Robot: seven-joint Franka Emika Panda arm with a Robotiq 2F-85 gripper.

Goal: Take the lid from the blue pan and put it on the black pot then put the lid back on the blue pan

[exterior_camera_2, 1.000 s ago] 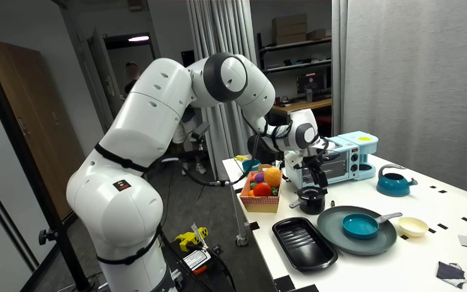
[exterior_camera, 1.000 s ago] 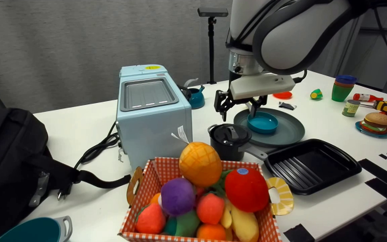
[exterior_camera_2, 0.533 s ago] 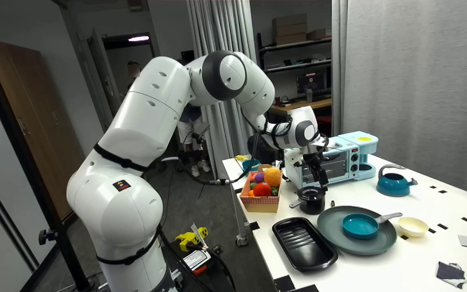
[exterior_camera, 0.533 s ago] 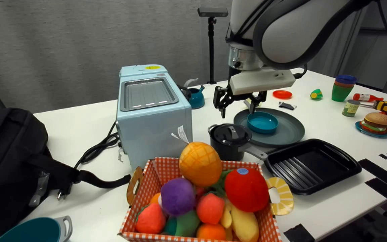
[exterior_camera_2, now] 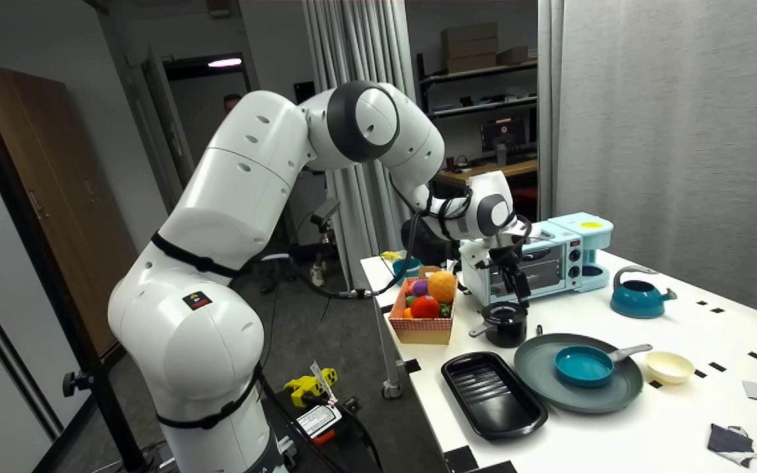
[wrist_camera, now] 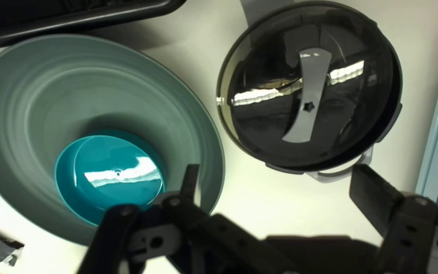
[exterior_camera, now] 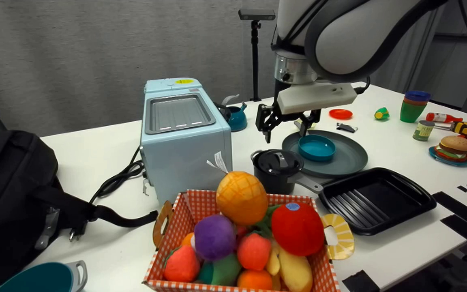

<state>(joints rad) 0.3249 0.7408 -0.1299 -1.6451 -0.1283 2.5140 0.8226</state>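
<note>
Gripper (exterior_camera: 285,138) spread, holding nothing, higher than lid (exterior_camera: 279,162) on black pot (exterior_camera: 272,184). Lid perhaps seated off-centre; crooked pinch on handle (wrist_camera: 311,94) could make it slip.

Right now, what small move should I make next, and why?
Probably slide the open gripper over the lid's handle: the lid sits on the black pot, the blue pan is uncovered, and in the wrist view the handle lies beyond the fingertips, not between them.

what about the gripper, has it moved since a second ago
Yes, slightly upward: in an exterior view, the gripper now sits a little higher relative to the black pot, which has stayed put.
</note>
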